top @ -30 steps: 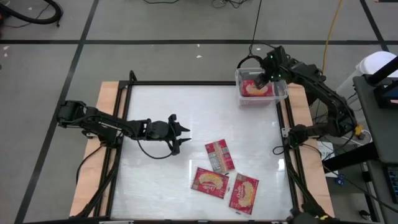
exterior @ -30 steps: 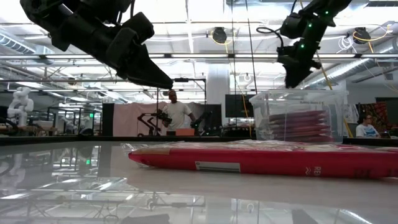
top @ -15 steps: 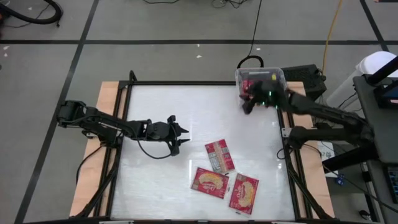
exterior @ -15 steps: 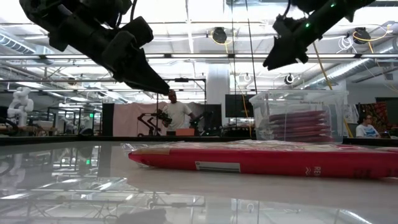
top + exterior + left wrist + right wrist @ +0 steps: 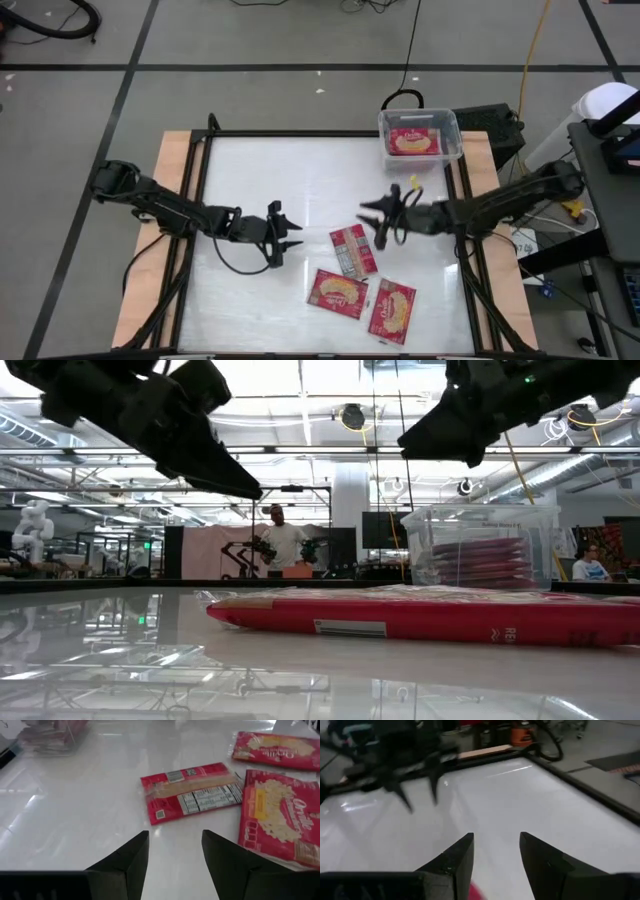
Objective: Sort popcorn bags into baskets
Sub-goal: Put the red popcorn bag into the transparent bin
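Three red popcorn bags lie flat on the white table: one grey printed back up [image 5: 352, 250] [image 5: 192, 790], two picture side up [image 5: 337, 291] [image 5: 391, 310] [image 5: 280, 815]. The clear bin [image 5: 420, 140] [image 5: 480, 550] stands at the far right corner with several packets stacked flat inside. My left gripper [image 5: 285, 237] [image 5: 175, 845] hovers open just left of the back-up packet, pointing at it. My right gripper [image 5: 375, 215] [image 5: 496, 850] is open above the table, just beyond that packet's far right corner, pointing left. Neither touches anything.
A black frame [image 5: 205, 200] with wooden strips outside it borders the table. White table surface lies bare between the bin and the loose packets and along the left half. In the low view a person [image 5: 285, 545] stands in the room far behind the table.
My right gripper has left the bin at the far right corner and swung down toward the table's middle, turning until it points left over the loose packets. My left gripper has shifted a little toward the near edge and the back-up packet. The bags have not moved.
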Controlling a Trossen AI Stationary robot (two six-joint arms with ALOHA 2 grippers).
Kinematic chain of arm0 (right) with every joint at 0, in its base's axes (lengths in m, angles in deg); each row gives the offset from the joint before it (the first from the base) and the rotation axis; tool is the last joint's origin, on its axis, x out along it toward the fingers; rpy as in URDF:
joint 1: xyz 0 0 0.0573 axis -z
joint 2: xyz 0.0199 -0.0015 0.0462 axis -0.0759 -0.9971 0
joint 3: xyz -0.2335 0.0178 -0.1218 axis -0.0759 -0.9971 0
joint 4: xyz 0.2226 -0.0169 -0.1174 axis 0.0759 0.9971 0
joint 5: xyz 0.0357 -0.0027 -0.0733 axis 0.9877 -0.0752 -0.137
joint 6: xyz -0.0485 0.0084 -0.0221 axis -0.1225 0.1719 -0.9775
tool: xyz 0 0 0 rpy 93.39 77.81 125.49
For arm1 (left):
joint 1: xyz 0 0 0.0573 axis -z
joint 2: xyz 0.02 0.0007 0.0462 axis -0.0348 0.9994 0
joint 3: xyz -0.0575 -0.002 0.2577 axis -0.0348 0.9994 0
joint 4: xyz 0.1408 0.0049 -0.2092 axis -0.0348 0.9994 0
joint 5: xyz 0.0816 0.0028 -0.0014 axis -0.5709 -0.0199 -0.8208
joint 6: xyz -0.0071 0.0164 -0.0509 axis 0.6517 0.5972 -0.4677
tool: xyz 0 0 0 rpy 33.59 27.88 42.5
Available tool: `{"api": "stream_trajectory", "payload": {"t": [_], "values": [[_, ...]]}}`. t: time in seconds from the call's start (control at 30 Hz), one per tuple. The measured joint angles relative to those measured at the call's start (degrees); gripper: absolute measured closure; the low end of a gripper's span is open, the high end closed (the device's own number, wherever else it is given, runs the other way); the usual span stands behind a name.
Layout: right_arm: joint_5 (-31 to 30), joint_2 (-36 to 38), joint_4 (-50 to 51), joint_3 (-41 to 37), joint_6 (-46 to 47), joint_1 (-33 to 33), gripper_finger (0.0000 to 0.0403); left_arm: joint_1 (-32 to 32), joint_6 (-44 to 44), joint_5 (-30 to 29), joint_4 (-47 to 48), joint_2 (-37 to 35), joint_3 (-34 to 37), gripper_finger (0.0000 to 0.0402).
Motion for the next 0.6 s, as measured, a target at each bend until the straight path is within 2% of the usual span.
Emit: {"api": "stream_trajectory", "payload": {"t": [0.2, 0.43, 0.6], "values": [[-0.56, -8.93, -2.45, 0.00, 3.95, -6.69, 0.0252, 3.14, -0.58, -4.84, 0.64, 0.00, 0.00, 0.0215], [1.20, -14.16, -5.34, -0.02, 6.18, -7.74, 0.0252, 6.24, -2.83, -6.74, 0.12, 2.42, -0.02, 0.0215], [3.80, -16.96, -8.59, 0.07, 8.72, -9.29, 0.0252, 8.35, -6.45, -6.68, -0.93, 8.21, 0.00, 0.0215]]}}
